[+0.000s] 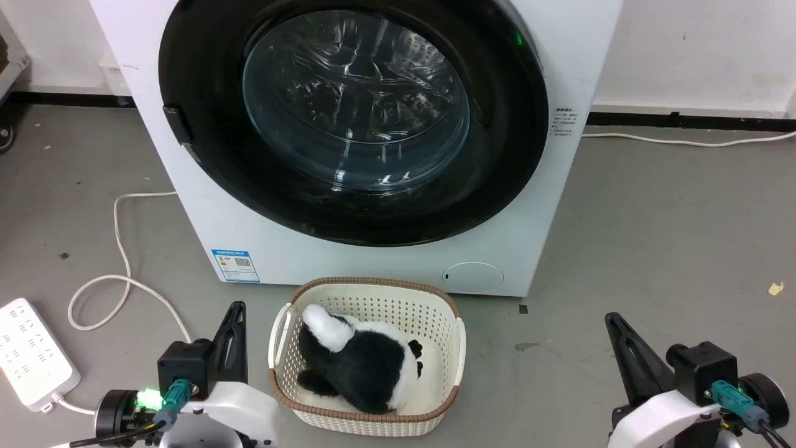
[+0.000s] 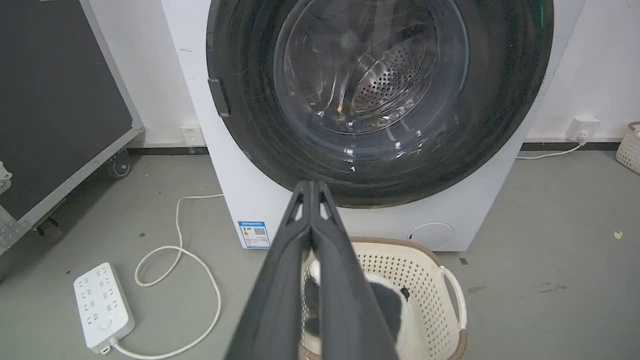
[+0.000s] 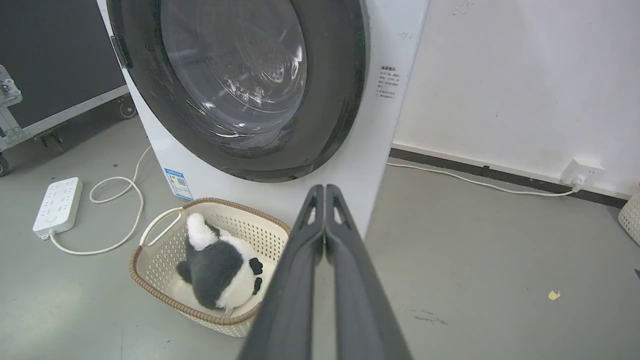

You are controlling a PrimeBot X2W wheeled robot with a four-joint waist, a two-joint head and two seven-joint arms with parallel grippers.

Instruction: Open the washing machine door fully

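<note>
A power strip is lying near left, the left gripper hovering beside it, fingers pressed together. In the middle, the washing machine door is sitting closed just behind a basket holding a plush toy. Near right, the right gripper is hovering, fingers together.

I look down on a grey concrete floor. Left of the left jaws I see a white power strip, and beyond it a black wheeled case. Right of the right jaws, a white wall carries a socket just above dark skirting.
</note>
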